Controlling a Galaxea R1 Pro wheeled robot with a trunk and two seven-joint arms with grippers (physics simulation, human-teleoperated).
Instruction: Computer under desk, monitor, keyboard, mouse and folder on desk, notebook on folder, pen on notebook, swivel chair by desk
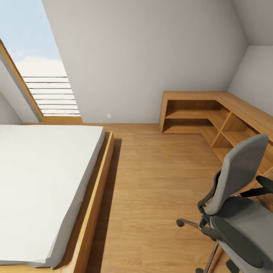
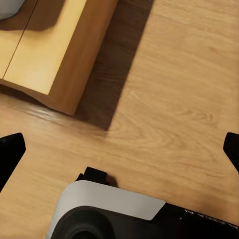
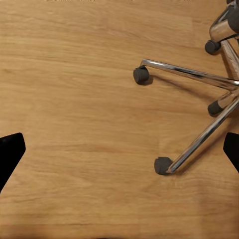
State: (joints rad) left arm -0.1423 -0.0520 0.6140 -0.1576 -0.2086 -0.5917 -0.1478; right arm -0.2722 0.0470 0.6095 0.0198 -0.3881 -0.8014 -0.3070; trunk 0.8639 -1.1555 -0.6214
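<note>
i judge i should swing toward the grey upholstered swivel chair point(image 1: 242, 197) on its chrome castor base point(image 3: 199, 99), both grippers' jaws spread wide and empty.

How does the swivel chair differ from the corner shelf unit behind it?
The swivel chair is grey upholstery with black armrests; the shelf unit is bare light wood. The chair stands on a chrome star base with castors; the shelf unit sits flat along two walls in an L. The chair is nearer the camera. Both rest on the wooden floor.
</note>
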